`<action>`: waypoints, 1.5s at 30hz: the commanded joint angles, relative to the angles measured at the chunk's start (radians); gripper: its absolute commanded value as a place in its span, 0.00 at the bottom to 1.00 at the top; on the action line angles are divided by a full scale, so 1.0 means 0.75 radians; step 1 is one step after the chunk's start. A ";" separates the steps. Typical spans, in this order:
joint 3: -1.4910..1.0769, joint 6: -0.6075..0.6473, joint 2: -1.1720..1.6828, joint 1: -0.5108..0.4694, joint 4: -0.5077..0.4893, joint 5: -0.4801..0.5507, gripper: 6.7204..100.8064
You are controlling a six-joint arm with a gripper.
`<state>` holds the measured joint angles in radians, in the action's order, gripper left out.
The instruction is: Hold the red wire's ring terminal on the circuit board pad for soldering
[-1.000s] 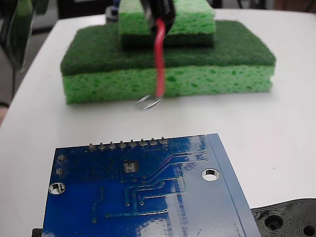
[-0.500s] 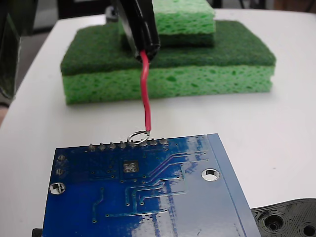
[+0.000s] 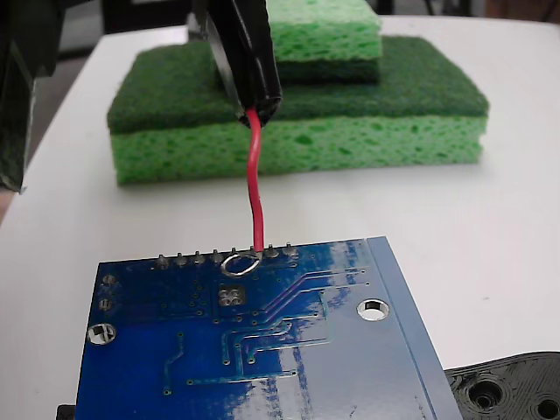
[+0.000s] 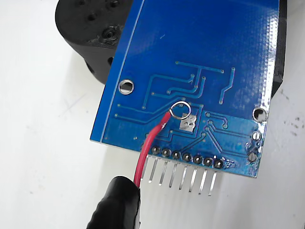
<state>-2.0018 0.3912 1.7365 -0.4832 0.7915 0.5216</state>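
The blue circuit board [image 3: 262, 350] lies at the front of the fixed view, with its row of solder bumps [image 3: 226, 256] on the far edge. My gripper [image 3: 259, 107] comes down from the top, black and shut on the red wire [image 3: 255, 184], which hangs almost straight down. The ring terminal [image 3: 239, 263] shows just inside the bump row, short of the pad [image 3: 230, 297]. In the wrist view the ring terminal [image 4: 180, 109] overlaps the upper left corner of the pad [image 4: 187, 122]. I cannot tell whether it touches the board. The red wire [image 4: 150, 145] runs back to the gripper [image 4: 117, 206].
Two stacked green sponges [image 3: 350, 131] lie behind the board on the white table [image 3: 490, 219]. A black plastic part with holes [image 3: 516, 389] sits by the board's right front corner and shows as the black plastic part [image 4: 88, 28] in the wrist view. Pins [image 4: 181, 174] stick out from the board's edge.
The gripper came forward and left with the wire. The ring moved from the table by the sponge to the board's far edge, then a little further over the board.
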 commanded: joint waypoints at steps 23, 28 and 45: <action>-0.012 -0.006 -0.004 0.000 -0.022 -0.016 0.99; -0.012 -0.004 -0.008 0.000 -0.022 -0.018 0.99; -0.014 -0.004 -0.010 -0.004 -0.020 -0.022 0.99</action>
<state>-2.0172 0.3881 1.7227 -0.4863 0.7777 0.5093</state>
